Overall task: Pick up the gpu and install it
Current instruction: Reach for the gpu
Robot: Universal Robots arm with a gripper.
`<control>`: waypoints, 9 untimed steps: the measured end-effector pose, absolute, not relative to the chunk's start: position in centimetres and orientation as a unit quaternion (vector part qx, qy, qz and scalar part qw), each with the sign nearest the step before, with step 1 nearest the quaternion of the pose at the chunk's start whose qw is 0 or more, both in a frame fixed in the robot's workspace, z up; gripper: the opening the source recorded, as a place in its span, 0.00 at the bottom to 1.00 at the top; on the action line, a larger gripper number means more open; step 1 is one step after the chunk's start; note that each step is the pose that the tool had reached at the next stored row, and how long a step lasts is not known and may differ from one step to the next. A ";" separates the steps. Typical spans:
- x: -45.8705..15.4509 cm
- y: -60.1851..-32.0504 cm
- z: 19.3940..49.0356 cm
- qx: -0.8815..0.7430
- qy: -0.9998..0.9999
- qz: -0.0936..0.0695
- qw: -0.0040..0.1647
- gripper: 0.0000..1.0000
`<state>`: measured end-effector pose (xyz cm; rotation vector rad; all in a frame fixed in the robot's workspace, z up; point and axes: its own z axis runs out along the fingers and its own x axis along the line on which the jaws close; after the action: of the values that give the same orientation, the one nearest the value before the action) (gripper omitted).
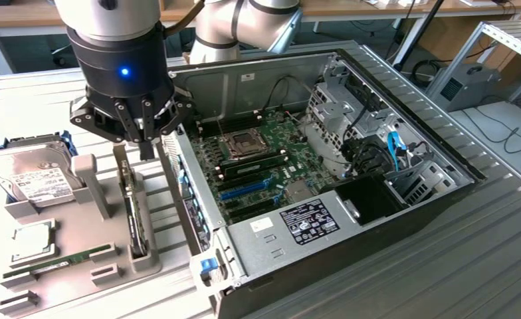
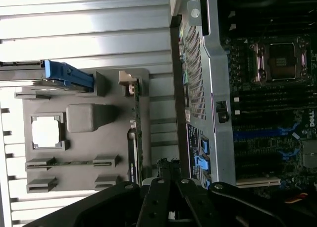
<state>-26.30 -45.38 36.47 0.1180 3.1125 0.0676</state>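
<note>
Claw above the gpu, which is still in its slot.
I see the claw (image 1: 146, 147) (image 2: 167, 163) pinched narrow and holding nothing, just over one end of the gpu (image 1: 136, 212) (image 2: 137, 133). The gpu stands on edge along the grey holder's (image 1: 83, 193) edge nearest the open computer case (image 1: 331, 166).

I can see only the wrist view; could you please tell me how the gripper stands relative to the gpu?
Observer: In the exterior view, the gripper hangs close above the farther end of the gpu, which stands on edge in a grey holder. Whether they touch, I cannot tell.
Operator: Thank you. What sits past the blue piece at the holder's edge?
Observer: A hard drive with a white label, standing on edge, on the exterior view's left.
</note>
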 end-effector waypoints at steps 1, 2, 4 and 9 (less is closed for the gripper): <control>-26.3 -45.4 36.5 0.038 0.999 0.022 0.013 0.11; -26.3 -45.4 36.4 0.038 0.999 0.022 0.013 0.11; -26.3 -45.5 36.4 0.038 0.999 0.022 0.013 0.11; -26.3 -45.7 36.4 0.038 0.999 0.022 0.013 0.11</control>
<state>-26.32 -45.68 36.39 0.1180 3.1125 0.0676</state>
